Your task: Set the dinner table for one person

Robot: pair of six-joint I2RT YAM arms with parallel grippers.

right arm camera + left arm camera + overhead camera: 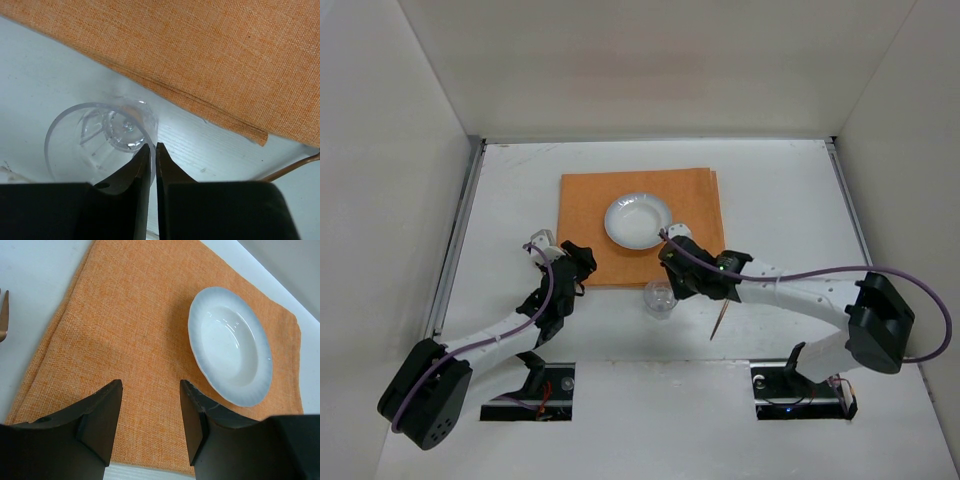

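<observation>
Counting on tbl — 1 plate | 1 glass | 1 orange mat

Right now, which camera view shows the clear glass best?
The right wrist view: the clear glass is close and large, rim and ribbed base plain, beside the orange placemat. The top view shows it only small; the left wrist view misses it.

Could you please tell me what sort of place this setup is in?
Probably a robot test cell, not a dining room: plain white walls box in a white table with metal rails, two arms are bolted at its near edge, and a placemat, plate and glass are staged.
</observation>
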